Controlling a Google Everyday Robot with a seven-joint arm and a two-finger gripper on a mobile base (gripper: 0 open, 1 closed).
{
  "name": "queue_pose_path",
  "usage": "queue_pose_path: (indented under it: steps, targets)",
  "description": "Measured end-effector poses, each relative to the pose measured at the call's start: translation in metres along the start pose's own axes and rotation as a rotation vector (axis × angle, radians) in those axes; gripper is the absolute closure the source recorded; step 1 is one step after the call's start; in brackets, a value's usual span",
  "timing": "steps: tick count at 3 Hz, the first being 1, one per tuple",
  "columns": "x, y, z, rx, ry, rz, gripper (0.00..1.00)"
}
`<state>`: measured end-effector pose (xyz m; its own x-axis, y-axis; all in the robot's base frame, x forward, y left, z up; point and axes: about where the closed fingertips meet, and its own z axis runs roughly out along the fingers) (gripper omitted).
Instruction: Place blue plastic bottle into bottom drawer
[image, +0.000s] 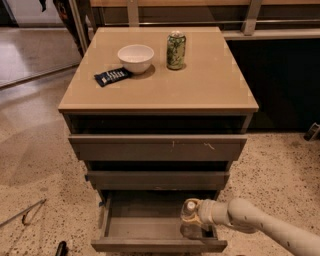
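Note:
The bottom drawer (150, 227) of the tan-topped cabinet stands pulled open, its inside bare apart from the bottle. The blue plastic bottle (189, 220) stands upright inside the drawer at its right end, white cap up. My gripper (199, 216) comes in from the lower right on a cream arm and sits against the bottle's upper part, inside the drawer.
On the cabinet top (200, 85) stand a white bowl (135, 57), a green patterned can (176, 50) and a dark snack packet (112, 76). The two upper drawers (157, 147) are slightly out. A dark wall panel lies to the right; speckled floor surrounds the cabinet.

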<state>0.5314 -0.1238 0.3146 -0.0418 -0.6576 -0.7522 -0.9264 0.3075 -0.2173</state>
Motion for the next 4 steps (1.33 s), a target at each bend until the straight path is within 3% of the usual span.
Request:
queue_pose_path:
  steps: [4]
  targets:
    - [0.065,-0.012,0.060,-0.001,0.012,0.077,1.00]
